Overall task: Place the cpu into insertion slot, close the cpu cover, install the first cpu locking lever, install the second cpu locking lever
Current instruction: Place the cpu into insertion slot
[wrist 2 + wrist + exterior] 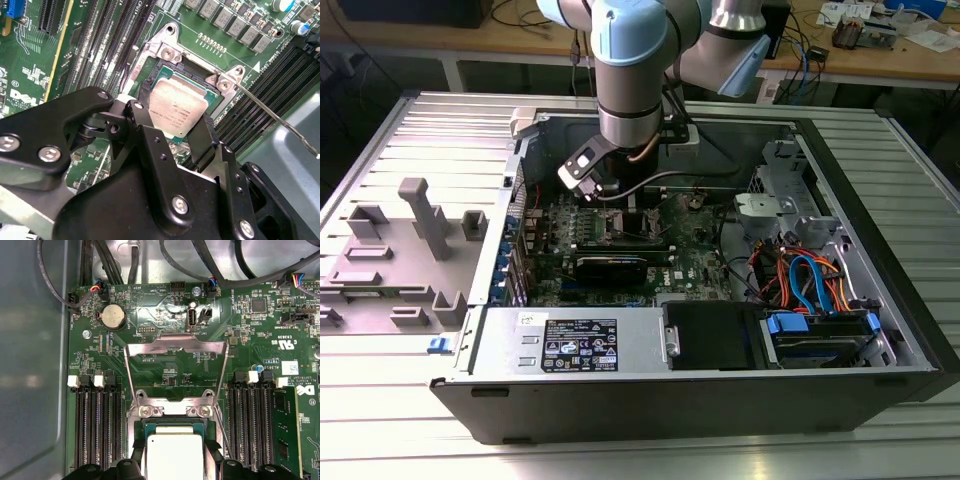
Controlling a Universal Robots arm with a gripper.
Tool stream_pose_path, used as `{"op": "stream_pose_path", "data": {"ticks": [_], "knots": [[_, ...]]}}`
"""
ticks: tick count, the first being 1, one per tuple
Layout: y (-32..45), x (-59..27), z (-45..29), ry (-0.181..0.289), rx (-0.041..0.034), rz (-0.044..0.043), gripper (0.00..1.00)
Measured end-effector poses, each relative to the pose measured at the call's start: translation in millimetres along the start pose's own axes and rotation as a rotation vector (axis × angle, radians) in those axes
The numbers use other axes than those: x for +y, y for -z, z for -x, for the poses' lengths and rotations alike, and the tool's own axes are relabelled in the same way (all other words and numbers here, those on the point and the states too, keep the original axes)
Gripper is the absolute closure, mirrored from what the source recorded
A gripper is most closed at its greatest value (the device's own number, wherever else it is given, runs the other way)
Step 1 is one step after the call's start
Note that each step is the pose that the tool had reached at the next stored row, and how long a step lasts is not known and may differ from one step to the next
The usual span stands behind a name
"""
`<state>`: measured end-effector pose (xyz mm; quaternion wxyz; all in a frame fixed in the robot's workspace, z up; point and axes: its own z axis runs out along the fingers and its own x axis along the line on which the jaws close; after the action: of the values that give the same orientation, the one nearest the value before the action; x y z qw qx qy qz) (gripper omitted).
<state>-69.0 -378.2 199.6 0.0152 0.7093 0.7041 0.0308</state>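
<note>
In both wrist views the cpu (179,102) (172,456), a square chip with a silvery top, lies right over the insertion slot (172,69) (172,428). I cannot tell whether it rests in the slot. My gripper (172,120) (173,460) is shut on the cpu, one black finger (142,117) pressing each of two opposite edges. The cpu cover (175,346), a metal frame with a large window, stands swung open beyond the slot. A thin wire locking lever (275,117) (223,432) sticks out beside the slot. In the exterior view the gripper (612,203) is low over the green motherboard (695,262).
Long black memory slots (95,430) (252,425) flank the socket on both sides. The open computer case (650,395) surrounds the board, with a drive bay and coloured cables (810,280) at the exterior view's right. A grey fixture tray (400,250) lies at the exterior view's left.
</note>
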Motion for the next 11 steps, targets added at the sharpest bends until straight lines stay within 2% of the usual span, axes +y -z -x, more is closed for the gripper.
{"op": "stream_pose_path", "data": {"ticks": [4, 7, 11], "knots": [[0.3, 0.1, -0.2, 0.0, 0.0007, 0.0004, 0.46], [0.5, 0.0, 0.0, -0.003, -0.0024, 0.0001, 0.46], [-0.2, 0.0, 0.0, -0.005, -0.0028, 0.0001, 0.46]]}}
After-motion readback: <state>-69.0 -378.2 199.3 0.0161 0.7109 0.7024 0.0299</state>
